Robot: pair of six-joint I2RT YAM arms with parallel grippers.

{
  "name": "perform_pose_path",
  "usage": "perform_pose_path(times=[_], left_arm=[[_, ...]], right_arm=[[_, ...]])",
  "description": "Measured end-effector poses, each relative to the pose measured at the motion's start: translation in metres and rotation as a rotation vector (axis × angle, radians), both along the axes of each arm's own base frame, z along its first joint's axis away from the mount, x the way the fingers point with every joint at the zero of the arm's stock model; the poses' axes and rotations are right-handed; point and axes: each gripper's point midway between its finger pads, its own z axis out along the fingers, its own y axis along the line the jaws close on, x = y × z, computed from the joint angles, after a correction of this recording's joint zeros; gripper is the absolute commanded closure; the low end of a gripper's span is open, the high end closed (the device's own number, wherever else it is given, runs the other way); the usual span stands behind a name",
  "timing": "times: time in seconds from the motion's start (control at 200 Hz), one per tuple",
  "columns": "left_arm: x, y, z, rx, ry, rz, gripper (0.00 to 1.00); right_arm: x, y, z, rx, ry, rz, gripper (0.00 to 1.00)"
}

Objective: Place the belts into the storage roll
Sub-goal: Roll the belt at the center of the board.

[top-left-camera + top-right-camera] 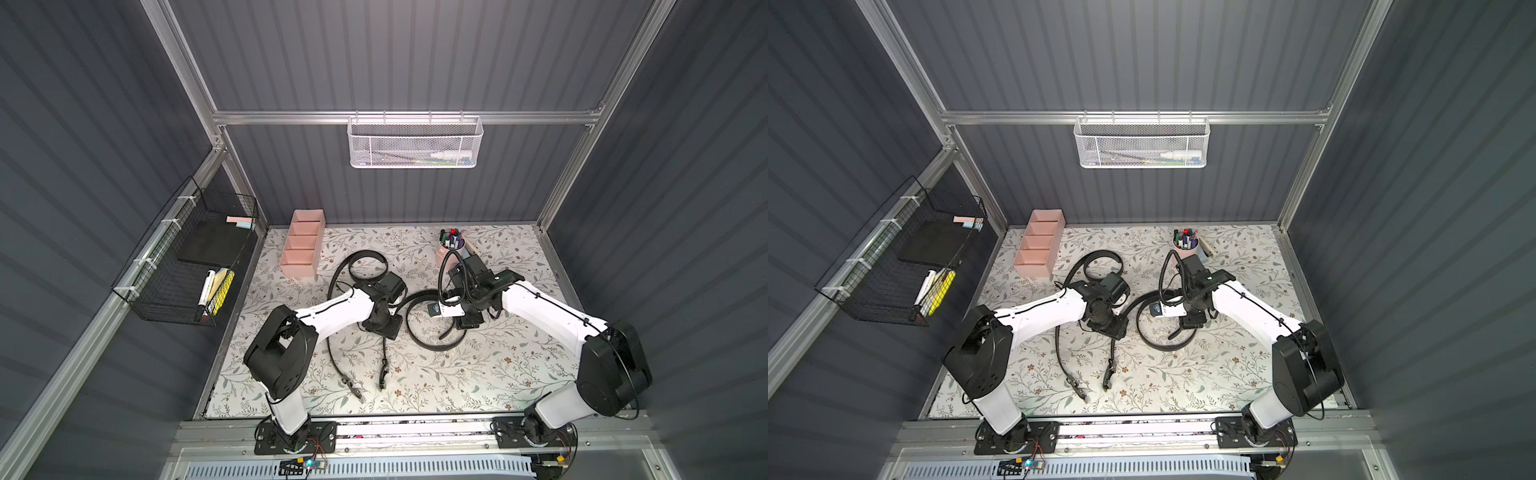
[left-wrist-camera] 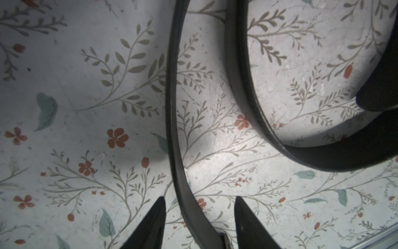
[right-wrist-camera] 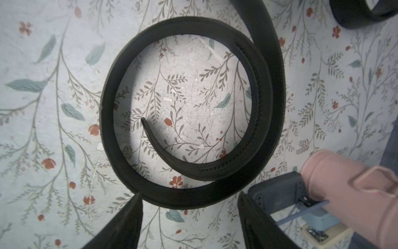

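Note:
Two black belts lie loose on the floral table. One belt (image 1: 332, 357) loops near the storage roll (image 1: 297, 268), a pale pink tray whose compartments are empty, and runs toward the front, ending in a buckle (image 1: 355, 391). The other belt (image 1: 419, 338) forms an open coil mid-table. My left gripper (image 2: 199, 197) points down and is open, its fingers straddling a strap (image 2: 172, 107) without touching it. My right gripper (image 3: 189, 194) is open over the coil (image 3: 269, 97), whose outer edge lies just ahead of the fingertips. Neither holds anything.
A pink cup of markers (image 1: 451, 245) stands just behind the right arm, with a small blue and cream object (image 3: 318, 220) beside it. A black wire basket (image 1: 187, 257) hangs on the left wall. A white mesh basket (image 1: 415, 143) hangs on the back wall.

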Motion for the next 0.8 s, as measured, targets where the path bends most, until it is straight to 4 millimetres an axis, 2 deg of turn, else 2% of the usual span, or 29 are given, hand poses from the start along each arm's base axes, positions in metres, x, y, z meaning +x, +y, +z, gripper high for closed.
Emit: perform_pose_path(times=[0.155,0.265,0.445,0.55,0.705,0.8], left_arm=[[0.001,-0.001,-0.002,0.004,0.006,-0.001,0.46],[0.001,-0.001,-0.006,0.011,0.014,0.0,0.46],[0.001,-0.001,-0.007,0.014,0.018,0.0,0.46],[0.003,-0.003,-0.005,0.011,0.012,0.0,0.46],[0.004,-0.002,-0.006,0.021,0.014,0.001,0.47],[0.005,-0.002,-0.015,0.036,0.028,0.002,0.63]], right_arm=[[0.0,0.0,-0.025,-0.046,0.02,0.079,0.29],[0.001,0.001,-0.034,-0.054,0.033,0.099,0.29],[-0.003,0.001,-0.052,-0.061,0.068,0.107,0.36],[-0.006,0.001,-0.065,-0.068,0.094,0.107,0.47],[-0.009,0.001,-0.076,-0.073,0.119,0.1,0.8],[-0.009,0.003,-0.076,-0.067,0.118,0.088,1.0]])
